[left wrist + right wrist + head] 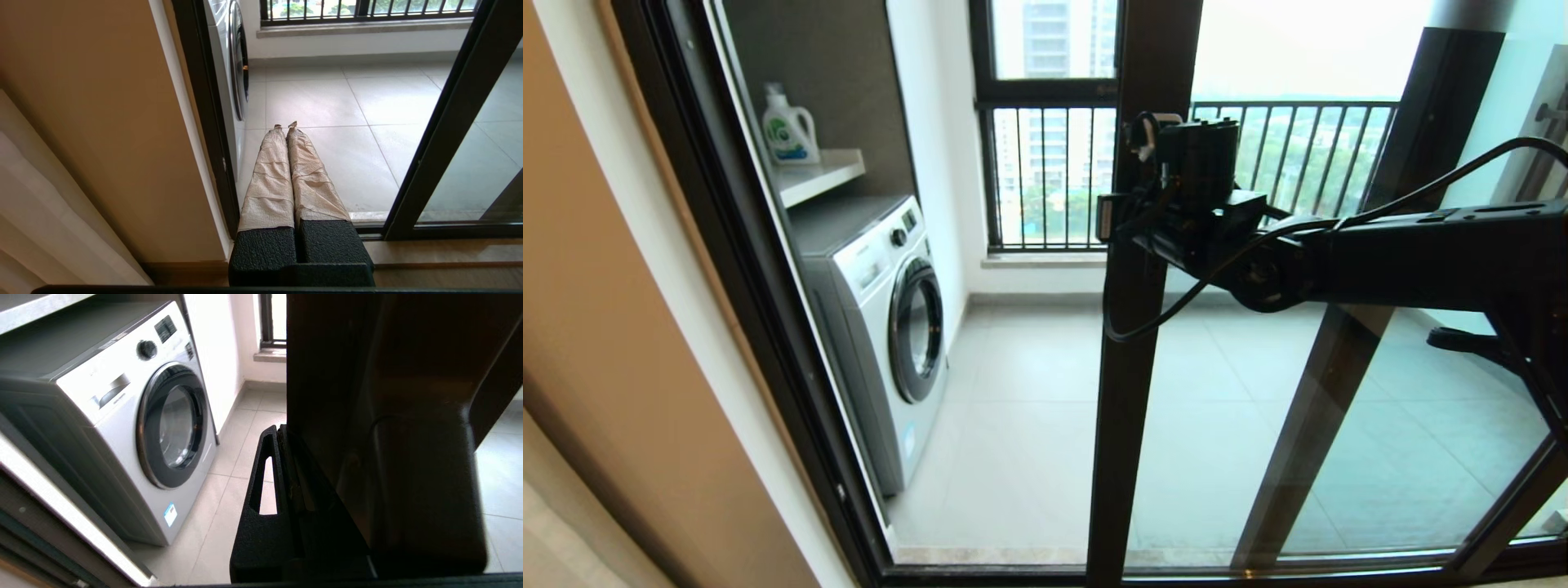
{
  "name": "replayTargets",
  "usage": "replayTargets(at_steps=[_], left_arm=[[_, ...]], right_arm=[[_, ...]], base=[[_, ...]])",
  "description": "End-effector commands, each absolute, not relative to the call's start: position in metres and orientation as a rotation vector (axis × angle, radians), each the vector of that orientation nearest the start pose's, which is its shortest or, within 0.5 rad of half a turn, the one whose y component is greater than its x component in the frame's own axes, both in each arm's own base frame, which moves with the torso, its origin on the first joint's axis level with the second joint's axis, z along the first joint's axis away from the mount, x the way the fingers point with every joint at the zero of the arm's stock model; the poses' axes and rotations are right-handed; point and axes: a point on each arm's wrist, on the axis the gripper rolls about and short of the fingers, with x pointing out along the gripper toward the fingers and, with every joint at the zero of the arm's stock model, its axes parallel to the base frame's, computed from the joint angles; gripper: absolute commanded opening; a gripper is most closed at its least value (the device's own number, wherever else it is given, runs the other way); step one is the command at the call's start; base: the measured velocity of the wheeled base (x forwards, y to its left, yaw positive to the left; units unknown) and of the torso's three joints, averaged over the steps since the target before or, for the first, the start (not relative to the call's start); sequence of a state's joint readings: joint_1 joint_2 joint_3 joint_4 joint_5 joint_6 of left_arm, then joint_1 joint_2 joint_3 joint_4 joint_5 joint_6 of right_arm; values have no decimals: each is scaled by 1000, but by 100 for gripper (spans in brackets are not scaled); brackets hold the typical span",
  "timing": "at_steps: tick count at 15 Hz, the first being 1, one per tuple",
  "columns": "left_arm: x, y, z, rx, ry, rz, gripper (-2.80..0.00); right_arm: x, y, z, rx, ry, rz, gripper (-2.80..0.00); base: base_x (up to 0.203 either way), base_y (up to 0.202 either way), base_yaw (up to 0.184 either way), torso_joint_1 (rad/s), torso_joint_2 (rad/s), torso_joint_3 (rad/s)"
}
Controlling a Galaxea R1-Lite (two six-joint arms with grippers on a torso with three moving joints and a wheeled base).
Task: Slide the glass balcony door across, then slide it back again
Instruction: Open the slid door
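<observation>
Balcony doorway seen from inside. Pale grey floor tiles [1029, 392] out on the balcony, wood-tone sill strip [441, 253] on the room side, tan wall [621, 327] along the left of the opening.

Glass balcony door [1131, 343]: dark brown frame, leading stile standing roughly mid-opening, so the left half of the doorway is open and the glass covers the right half. Second dark-framed panel [1347, 343] sits behind it, slanting off to the right.

Right gripper [1123, 224] is up at the door's stile at about railing height, arm reaching in from the right. In the right wrist view one black finger [261, 490] lies against the stile edge and the other side is lost against the dark frame; the fingers look closed on each other against the stile's edge, not around it. Handle not distinguishable.

Left gripper [286, 128] is low by the left jamb, pointing out over the tiles, touching nothing. Its tape-wrapped fingers [271, 171] are pressed together, empty.

On the balcony: white front-load washing machine [882, 327] against the left wall, white shelf [817, 175] above it with a white detergent bottle [788, 126]. Black-barred railing window [1045, 175] at the far end.

Labels: the bottle has a green and blue label, text unreadable. Small blue-and-white sticker [170, 514] low on the washer front, unreadable. Washer panel markings are too small to read.
</observation>
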State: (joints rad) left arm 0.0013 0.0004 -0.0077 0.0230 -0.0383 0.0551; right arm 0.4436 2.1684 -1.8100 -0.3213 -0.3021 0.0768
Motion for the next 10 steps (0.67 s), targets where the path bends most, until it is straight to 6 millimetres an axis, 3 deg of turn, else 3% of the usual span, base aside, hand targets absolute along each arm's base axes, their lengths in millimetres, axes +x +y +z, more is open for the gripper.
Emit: replayTargets(at_steps=[1, 10], left_arm=[[-23, -1, 75, 55, 17, -37, -280], [-23, -1, 75, 55, 17, -37, -280]], right_arm=[[414, 182, 258, 64, 37, 119, -280], [410, 126, 255, 69, 27, 41, -280]], base=[[0, 0, 0, 0, 0, 0], [0, 0, 0, 0, 0, 0]])
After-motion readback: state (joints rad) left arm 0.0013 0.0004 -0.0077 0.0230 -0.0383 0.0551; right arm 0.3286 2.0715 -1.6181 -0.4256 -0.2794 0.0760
